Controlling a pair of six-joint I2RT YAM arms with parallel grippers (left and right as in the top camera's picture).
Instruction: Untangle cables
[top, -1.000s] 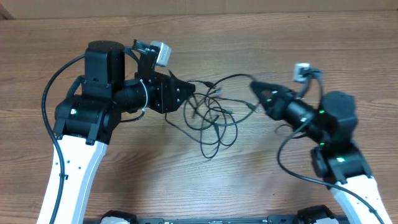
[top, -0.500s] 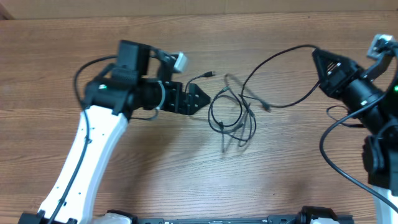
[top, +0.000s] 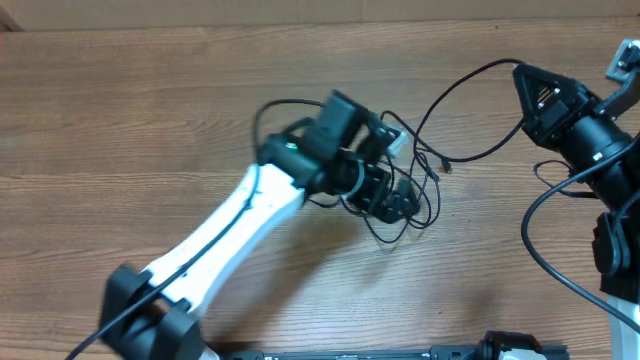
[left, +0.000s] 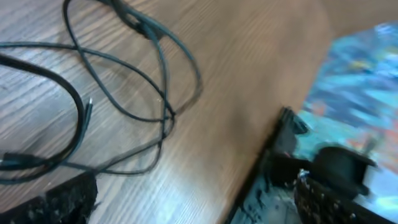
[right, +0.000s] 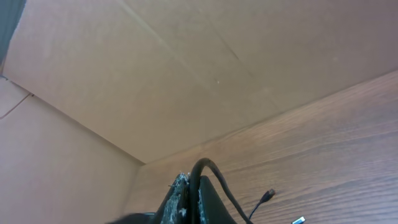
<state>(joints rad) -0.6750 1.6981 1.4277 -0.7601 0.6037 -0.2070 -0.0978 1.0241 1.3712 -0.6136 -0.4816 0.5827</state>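
Note:
The thin black cables lie as a loose tangle (top: 432, 192) at the table's middle. My left gripper (top: 400, 203) is open and sits right over the tangle's left side. In the left wrist view its fingers (left: 193, 202) are spread wide, with cable loops (left: 166, 102) lying on the wood ahead of them. My right gripper (top: 521, 76) is at the far right, shut on one cable (top: 466, 77) that arcs from it back to the tangle. In the right wrist view the cable (right: 208, 171) stands pinched between the jaws (right: 196, 190). A small plug end (right: 268, 196) and a silver tip (right: 298, 219) lie beyond.
The wooden table (top: 150, 120) fills the overhead view. Its front edge (left: 264, 155) shows in the left wrist view, with black robot base hardware (left: 336, 180) beyond it. A cardboard wall (right: 186, 74) rises behind the table on the right gripper's side.
My left arm has swung right and down, from beside the tangle to over it. The tangle has shifted a little right. My right gripper holds its cable in about the same place.

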